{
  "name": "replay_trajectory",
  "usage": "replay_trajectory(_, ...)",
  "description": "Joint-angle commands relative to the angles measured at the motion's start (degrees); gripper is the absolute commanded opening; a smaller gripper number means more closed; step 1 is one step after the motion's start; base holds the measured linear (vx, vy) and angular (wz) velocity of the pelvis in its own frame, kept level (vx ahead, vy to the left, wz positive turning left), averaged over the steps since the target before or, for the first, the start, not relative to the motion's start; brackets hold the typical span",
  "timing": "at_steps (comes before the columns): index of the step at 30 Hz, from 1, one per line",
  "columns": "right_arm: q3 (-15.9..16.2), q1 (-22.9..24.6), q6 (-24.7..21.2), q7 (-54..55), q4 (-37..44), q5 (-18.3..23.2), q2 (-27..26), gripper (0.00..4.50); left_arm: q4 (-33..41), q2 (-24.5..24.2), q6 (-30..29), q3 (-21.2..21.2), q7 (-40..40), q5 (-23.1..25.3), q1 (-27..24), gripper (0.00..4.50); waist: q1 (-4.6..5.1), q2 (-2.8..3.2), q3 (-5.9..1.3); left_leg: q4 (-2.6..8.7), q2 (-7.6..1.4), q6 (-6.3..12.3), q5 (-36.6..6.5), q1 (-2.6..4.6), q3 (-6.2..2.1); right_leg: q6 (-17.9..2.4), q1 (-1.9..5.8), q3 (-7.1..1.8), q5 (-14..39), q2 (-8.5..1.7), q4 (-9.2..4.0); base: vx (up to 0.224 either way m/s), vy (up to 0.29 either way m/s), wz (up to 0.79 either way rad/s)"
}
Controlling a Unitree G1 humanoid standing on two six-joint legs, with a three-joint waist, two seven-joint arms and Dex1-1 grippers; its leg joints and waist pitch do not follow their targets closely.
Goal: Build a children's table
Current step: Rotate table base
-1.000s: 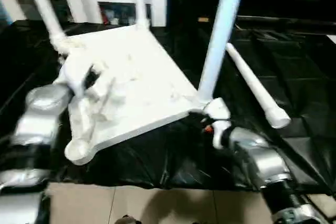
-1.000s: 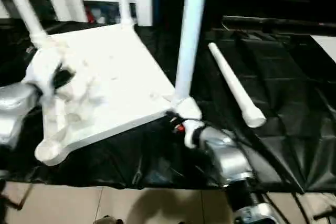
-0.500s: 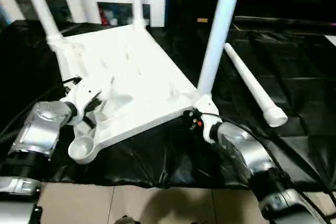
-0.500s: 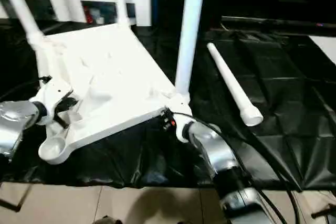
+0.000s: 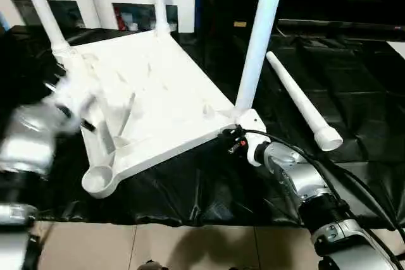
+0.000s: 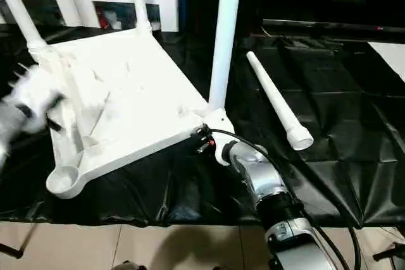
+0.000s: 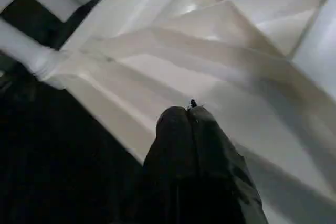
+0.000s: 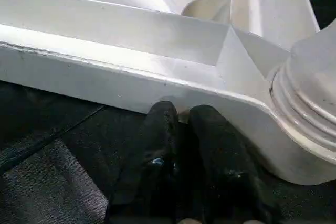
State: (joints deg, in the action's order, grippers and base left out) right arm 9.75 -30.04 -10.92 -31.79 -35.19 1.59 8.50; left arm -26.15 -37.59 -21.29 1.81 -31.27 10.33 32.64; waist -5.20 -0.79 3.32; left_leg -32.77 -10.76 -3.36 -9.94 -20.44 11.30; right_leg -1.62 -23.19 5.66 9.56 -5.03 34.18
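- Right tool [image 8: 178, 116], fingers nearly together with only a slim gap and gripping nothing, noses against the tabletop's [image 5: 158, 93] near-right rim, beside a seated leg [image 5: 258, 36].
- Left tool [image 7: 190, 109], pinched shut and empty, hovers over the ribbed underside.
- Tabletop lies upside down on the black surface [image 5: 354, 131]; three legs stand up, the loose leg [image 5: 302, 100] lies right.
- Likely light, stiff, slick plastic: take the loose leg mid-tube and brace the rim.

Tabletop [image 5: 158, 93]: white plastic, smooth, ribbed; loose leg [image 5: 300, 99]: smooth white tube. Sheet [image 5: 354, 80] beneath: black, glossy, creased. Forearm [image 5: 304, 184]: brushed silver metal.
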Motion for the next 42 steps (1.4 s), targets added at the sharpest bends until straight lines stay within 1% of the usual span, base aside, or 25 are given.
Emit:
replay_trajectory(1,-0.4,-1.34,0.63,-0.08,-0.44,-0.14,0.07,0.33,0.36,-0.11,-0.97,-0.66,-0.61,0.11,-0.27,0.0,-0.34,1.1,-4.01,3.65,-2.54,-0.59,-13.75,0.68,-1.66,-11.24,2.91,-3.43,10.5,-3.99,-3.24,0.0,0.0,0.0)
replay_trajectory(3,-0.4,-1.58,0.94,-0.1,-0.93,-0.07,-0.09,0.09,0.26,-0.49,-1.9,-2.25,-2.83,0.47,-1.27,0.0,-0.4,1.18,-4.01,3.67,-2.56,-0.73,-14.11,0.73,-1.67,-11.22,2.89,-3.44,11.2,-4.1,-3.36,0.0,0.0,0.0)
replay_trajectory(5,-0.55,-2.38,1.63,0.07,-2.28,0.0,-0.71,0.09,0.53,-0.87,-4.29,-6.21,-7.94,1.29,-3.76,0.0,-0.32,1.44,-3.95,3.74,-2.54,-0.9,-14.35,0.67,-1.69,-11.31,2.82,-3.47,11.43,-4.04,-3.39,0.0,0.0,0.0)
replay_trajectory(6,-0.59,-2.58,1.78,0.13,-2.6,-0.03,-0.83,0.09,0.5,-0.92,-4.49,-6.76,-8.67,1.24,-4.12,0.0,-0.17,1.26,-3.93,3.81,-2.56,-0.95,-14.82,0.58,-1.72,-11.21,2.92,-3.48,11.99,-4.08,-3.42,0.0,0.0,0.0)
replay_trajectory(10,-0.78,-3.49,2.4,0.34,-4.07,-0.14,-1.3,0.09,0.74,-1.67,-6.0,-8.69,-11.03,1.37,-4.67,0.0,-0.24,1.74,-3.98,3.76,-2.61,-1.35,-15.78,0.87,-1.74,-11.65,2.78,-3.5,11.77,-4.06,-3.53,0.0,0.0,0.0)
replay_trajectory(12,-0.8,-3.99,2.86,0.45,-5.03,-0.25,-1.54,0.09,1.26,-2.41,-6.73,-9.75,-12.69,1.64,-4.96,0.0,-0.16,1.5,-3.94,3.83,-2.55,-1.4,-16.01,0.77,-1.77,-11.63,2.93,-3.47,12.02,-4.03,-3.49,0.0,0.0,0.0)
replay_trajectory(13,-0.79,-4.72,3.56,0.58,-6.45,-0.42,-1.83,0.09,2.24,-3.23,-7.51,-10.82,-14.95,1.56,-5.34,0.0,-0.17,1.75,-3.94,3.87,-2.6,-1.49,-16.08,0.76,-1.86,-11.66,2.96,-3.48,12.14,-4.13,-3.44,0.0,0.0,0.0)
replay_trajectory(15,-0.8,-5.14,3.97,0.64,-7.26,-0.51,-1.99,0.09,2.84,-3.64,-7.96,-11.36,-16.2,1.45,-5.54,0.0,-0.04,1.71,-3.9,3.83,-2.64,-1.58,-16.45,0.93,-1.76,-12.05,2.78,-3.53,12.48,-4.15,-3.57,0.0,0.0,0.0)
replay_trajectory(16,-1.05,-6.39,4.87,0.98,-9.47,-0.56,-2.5,0.09,5.21,-4.68,-8.89,-12.74,-20.42,0.25,-6.23,0.0,-0.15,1.63,-3.86,3.84,-2.68,-1.62,-16.51,0.93,-1.77,-12.29,2.81,-3.58,13.15,-4.29,-3.6,0.0,0.0,0.0)
replay_trajectory(17,-1.05,-6.39,4.87,0.98,-9.47,-0.56,-2.5,0.09,5.21,-4.68,-8.89,-12.74,-20.42,0.25,-6.23,0.0,-0.12,1.71,-3.85,3.85,-2.72,-1.68,-16.57,1.0,-1.72,-12.33,2.75,-3.6,13.14,-4.18,-3.6,0.0,0.0,0.0)
replay_trajectory(19,-1.65,-8.73,6.35,1.7,-13.33,-0.45,-3.5,0.09,10.68,-5.66,-10.41,-14.26,-27.94,-3.76,-7.36,0.0,-0.18,1.76,-3.88,3.88,-2.82,-1.9,-16.37,0.98,-1.81,-12.94,2.79,-3.63,12.83,-4.44,-3.45,0.0,0.0,0.0)
replay_trajectory(20,-1.65,-8.73,6.35,1.7,-13.33,-0.45,-3.5,0.09,10.68,-5.66,-10.41,-14.26,-27.94,-3.76,-7.36,0.0,-0.15,1.81,-3.86,3.86,-2.83,-2.02,-16.53,1.0,-1.76,-13.25,2.75,-3.64,12.72,-4.39,-3.38,0.0,0.0,0.0)
replay_trajectory(23,-1.89,-11.83,7.84,2.33,-17.48,-0.66,-4.59,0.09,16.73,-6.54,-12.93,-16.63,-36.72,-9.17,-8.32,0.0,-0.13,1.72,-3.84,3.86,-2.72,-2.06,-16.02,0.98,-1.65,-13.57,2.8,-3.61,11.64,-4.13,-3.14,0.0,0.0,0.0)
replay_trajectory(25,-2.09,-13.05,8.39,2.56,-19.01,-0.63,-4.97,0.09,18.31,-6.51,-13.63,-17.43,-38.72,-10.51,-8.21,0.0,-0.11,1.73,-3.91,3.78,-2.68,-2.09,-15.13,0.95,-1.49,-14.05,2.87,-3.62,9.95,-4.03,-2.88,0.0,0.0,0.0)
replay_trajectory(27,-2.22,-13.77,8.7,2.68,-19.9,-0.6,-5.18,0.09,19.08,-6.29,-14.18,-17.86,-39.49,-11.05,-7.99,0.0,0.06,1.66,-3.95,3.75,-2.59,-1.93,-14.56,0.8,-1.46,-14.16,3.04,-3.6,9.04,-3.93,-2.7,0.0,0.0,0.0)
replay_trajectory(28,-2.3,-15.38,9.61,2.96,-21.98,-0.8,-5.6,0.09,20.13,-4.98,-15.14,-18.54,-39.94,-11.38,-7.15,0.0,0.19,1.38,-4.02,3.67,-2.57,-1.69,-13.9,0.7,-1.41,-14.26,3.14,-3.63,8.79,-4.0,-2.66,0.0,0.0,0.0)
replay_trajectory(31,-2.57,-17.96,11.18,3.31,-25.46,-1.12,-6.51,0.09,20.67,-1.76,-16.63,-19.33,-39.89,-11.89,-5.2,0.0,0.14,1.45,-3.79,3.57,-2.48,-1.68,-14.49,0.76,-1.35,-13.83,3.08,-3.69,11.66,-4.11,-3.09,0.0,0.0,0.0)
replay_trajectory(34,-2.72,-18.74,11.79,3.1,-26.64,-1.14,-7.17,0.09,19.56,1.42,-16.83,-19.96,-38.15,-11.86,-3.24,0.0,0.17,1.4,-3.94,3.58,-2.55,-1.6,-14.02,0.72,-1.4,-13.34,3.17,-3.67,11.23,-3.96,-2.99,0.0,0.0,0.0)
replay_trajectory(36,-2.74,-18.92,12.06,3.09,-27.11,-1.19,-7.41,0.09,18.24,3.06,-16.51,-20.32,-37.05,-11.7,-2.13,0.0,0.2,1.55,-4.01,3.5,-2.51,-1.38,-13.66,0.69,-1.38,-13.39,3.17,-3.64,10.3,-3.91,-2.91,0.0,0.0,0.0)
replay_trajectory(37,-2.78,-18.94,12.45,3.18,-27.57,-1.36,-7.66,0.09,15.34,5.99,-15.21,-20.61,-34.14,-11.01,-0.34,0.0,0.05,1.47,-4.06,3.43,-2.47,-1.26,-13.5,0.76,-1.33,-13.63,3.14,-3.64,9.68,-3.84,-2.89,0.0,0.0,0.0)
replay_trajectory(38,-2.78,-18.94,12.45,3.18,-27.57,-1.36,-7.66,0.09,15.34,5.99,-15.21,-20.61,-34.14,-11.01,-0.34,0.0,-0.11,1.47,-4.11,3.4,-2.44,-1.1,-13.35,0.71,-1.36,-13.56,3.22,-3.63,9.57,-3.89,-2.85,0.0,0.0,0.0)
replay_trajectory(39,-2.81,-18.95,12.81,3.48,-28.1,-1.5,-7.72,0.09,12.29,8.46,-13.31,-20.38,-31.17,-10.07,1.12,0.0,-0.09,2.17,-4.12,3.36,-2.4,-1.09,-13.46,0.69,-1.4,-13.48,3.1,-3.6,9.43,-3.79,-2.87,0.0,0.0,0.0)
replay_trajectory(40,-2.86,-19.02,13.03,3.7,-28.51,-1.56,-7.68,0.09,10.84,9.4,-12.18,-20.18,-29.82,-9.52,1.73,0.0,-0.05,1.73,-4.2,3.35,-2.45,-1.24,-13.84,0.74,-1.38,-13.32,3.18,-3.56,9.07,-3.75,-3.01,0.0,0.0,0.0)
replay_trajectory(41,-2.97,-18.89,13.24,4.45,-28.8,-1.82,-7.3,0.09,7.78,10.78,-9.36,-19.68,-27.08,-8.46,2.81,0.0,-0.08,2.09,-4.24,3.33,-2.47,-1.39,-13.9,0.75,-1.47,-13.31,3.2,-3.55,8.81,-3.76,-2.86,0.0,0.0,0.0)
replay_trajectory(42,-3.08,-18.91,13.41,4.72,-29.05,-1.97,-7.18,0.09,6.71,11.26,-8.4,-19.5,-26.12,-8.08,3.2,0.0,-0.01,2.12,-4.13,3.32,-2.31,-1.25,-14.23,0.69,-1.41,-13.12,3.08,-3.5,9.15,-3.56,-3.09,0.0,0.0,0.0)
